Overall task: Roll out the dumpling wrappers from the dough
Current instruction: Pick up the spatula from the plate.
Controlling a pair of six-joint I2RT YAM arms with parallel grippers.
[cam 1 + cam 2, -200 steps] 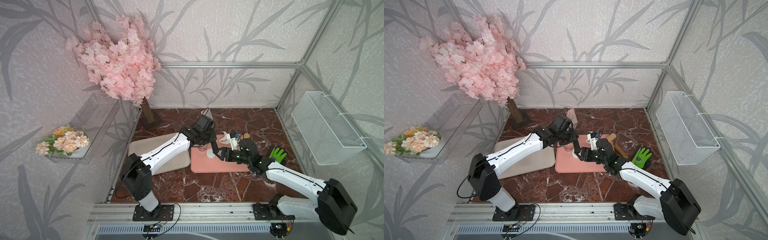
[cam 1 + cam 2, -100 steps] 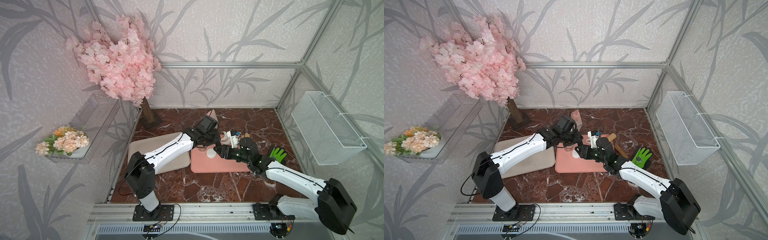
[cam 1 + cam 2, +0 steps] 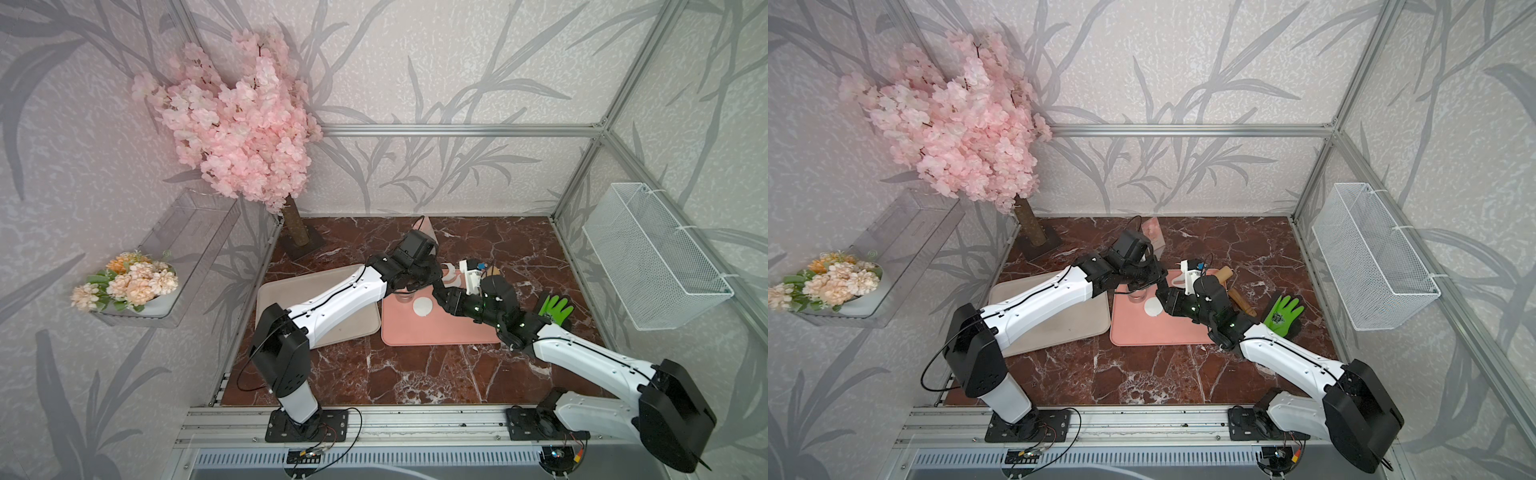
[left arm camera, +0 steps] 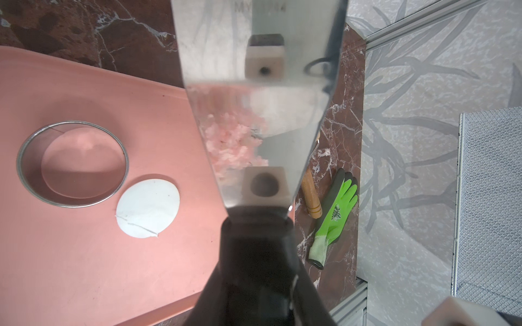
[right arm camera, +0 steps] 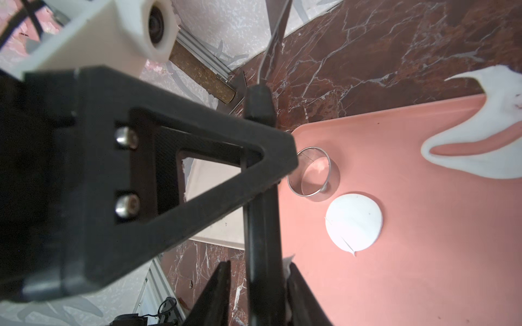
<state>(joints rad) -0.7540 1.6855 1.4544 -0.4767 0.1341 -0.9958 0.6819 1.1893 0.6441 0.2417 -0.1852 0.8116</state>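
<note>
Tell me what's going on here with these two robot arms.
The left hand holds a metal scraper, and the right hand has its fingers on either side of the handle. It looks like a hand-over, though I can't tell whether the right hand grips it. On the pink mat, one round white wrapper lies beside a metal ring cutter, with leftover dough at the mat's edge. A rolling pin and a green glove lie off the mat.
</note>
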